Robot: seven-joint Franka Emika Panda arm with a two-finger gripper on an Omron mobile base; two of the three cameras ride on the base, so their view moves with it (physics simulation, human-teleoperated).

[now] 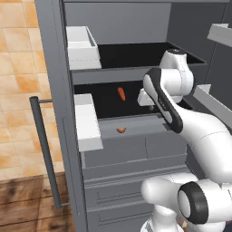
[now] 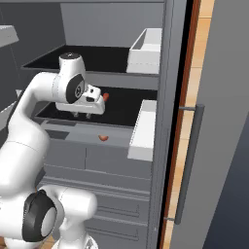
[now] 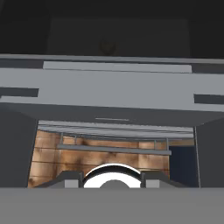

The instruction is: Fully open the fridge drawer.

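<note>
The two-finger gripper (image 2: 81, 115), grip state unclear, hovers above the wide grey flat-fronted fridge drawer (image 1: 136, 149); a slipped hold could leave it half-open.

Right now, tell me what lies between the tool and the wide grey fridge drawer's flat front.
Nothing: in the right base view the tool hangs above the wide grey fridge drawer, bare gap beneath.

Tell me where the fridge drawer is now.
The fridge drawer sits low in the open fridge, in the middle of the left base view, under the dark shelf holding a small orange thing and above the grooved drawers.
</note>
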